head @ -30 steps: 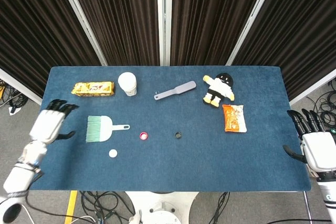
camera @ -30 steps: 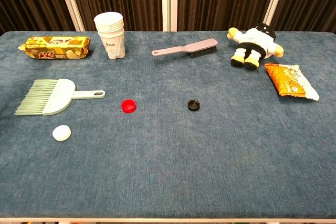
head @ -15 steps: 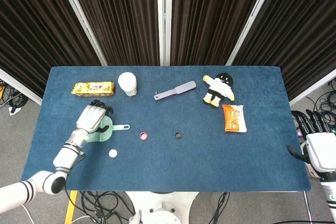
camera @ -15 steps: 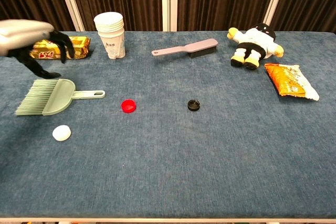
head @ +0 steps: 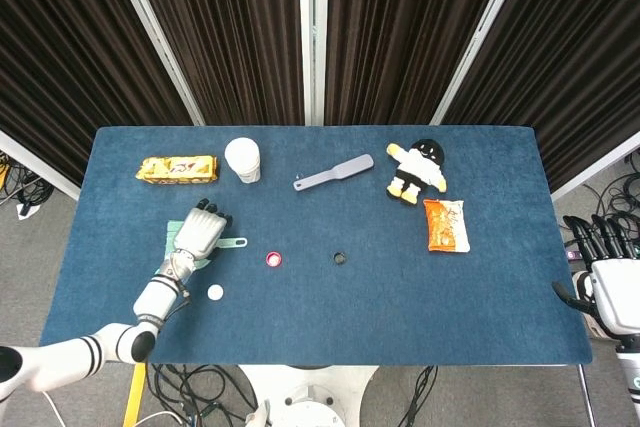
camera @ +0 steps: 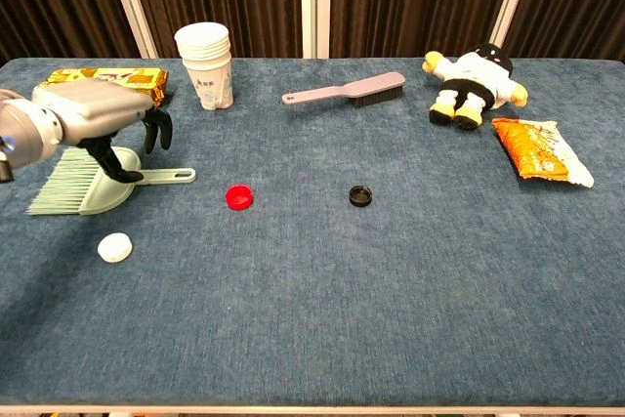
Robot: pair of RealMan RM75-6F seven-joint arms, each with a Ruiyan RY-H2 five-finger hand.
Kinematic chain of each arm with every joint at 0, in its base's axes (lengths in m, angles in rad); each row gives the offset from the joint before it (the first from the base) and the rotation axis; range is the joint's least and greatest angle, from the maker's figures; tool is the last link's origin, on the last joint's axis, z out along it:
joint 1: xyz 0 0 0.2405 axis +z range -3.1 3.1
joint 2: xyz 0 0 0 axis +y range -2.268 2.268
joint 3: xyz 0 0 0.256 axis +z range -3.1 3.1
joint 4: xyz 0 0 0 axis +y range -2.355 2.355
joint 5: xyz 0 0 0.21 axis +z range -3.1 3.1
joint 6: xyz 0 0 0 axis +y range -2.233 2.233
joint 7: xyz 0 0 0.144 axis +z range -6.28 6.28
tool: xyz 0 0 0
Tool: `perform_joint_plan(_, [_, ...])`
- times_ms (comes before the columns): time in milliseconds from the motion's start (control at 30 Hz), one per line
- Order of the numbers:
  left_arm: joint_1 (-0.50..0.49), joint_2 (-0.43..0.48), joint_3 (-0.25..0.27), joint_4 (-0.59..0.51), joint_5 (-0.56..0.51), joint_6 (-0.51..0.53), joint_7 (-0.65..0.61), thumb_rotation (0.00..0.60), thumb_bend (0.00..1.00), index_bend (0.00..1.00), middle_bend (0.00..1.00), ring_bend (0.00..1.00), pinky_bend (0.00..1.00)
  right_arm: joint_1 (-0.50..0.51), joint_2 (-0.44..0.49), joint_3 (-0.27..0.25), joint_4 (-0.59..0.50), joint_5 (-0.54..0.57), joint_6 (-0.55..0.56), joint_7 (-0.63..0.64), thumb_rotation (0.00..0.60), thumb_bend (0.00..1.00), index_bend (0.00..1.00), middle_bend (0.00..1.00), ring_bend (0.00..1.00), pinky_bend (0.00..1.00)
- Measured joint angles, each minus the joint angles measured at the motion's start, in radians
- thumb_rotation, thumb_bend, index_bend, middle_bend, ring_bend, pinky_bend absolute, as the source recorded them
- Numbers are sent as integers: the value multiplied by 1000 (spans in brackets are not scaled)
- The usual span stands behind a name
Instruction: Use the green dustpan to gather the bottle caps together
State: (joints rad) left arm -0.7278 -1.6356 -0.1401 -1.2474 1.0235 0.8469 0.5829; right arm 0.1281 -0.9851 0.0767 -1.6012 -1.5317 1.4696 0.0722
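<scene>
Head view: left hand point(head: 203, 228) has moved in over the green dustpan point(head: 190, 247) at table's 9 o'clock, fingers spread, holding nothing. Right hand point(head: 612, 282) idle, open, off the edge at 3.

Chest view: left hand's fingers point(camera: 151, 129) hang above the dustpan handle point(camera: 166, 176), grasp likely next. Red cap point(camera: 238, 197), black cap point(camera: 360, 195), white cap point(camera: 114, 247) lie scattered.

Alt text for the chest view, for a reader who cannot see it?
The left hand hovers with spread fingers above the green dustpan on a blue table. White, red and black bottle caps lie scattered nearby.
</scene>
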Motion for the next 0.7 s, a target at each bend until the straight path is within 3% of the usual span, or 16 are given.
perform_joint_plan(300, [-20, -36, 24, 28, -60, 17, 77, 600, 271, 404, 435, 249, 161, -1, -8, -2, 3, 8, -10, 0, 600, 105, 0, 100, 0, 0])
perform_joint_plan(700, [-32, -56, 37, 34, -80, 12, 77, 600, 304, 425, 468, 283, 161, -7, -14, 0, 7, 22, -9, -1, 600, 103, 0, 100, 0, 0])
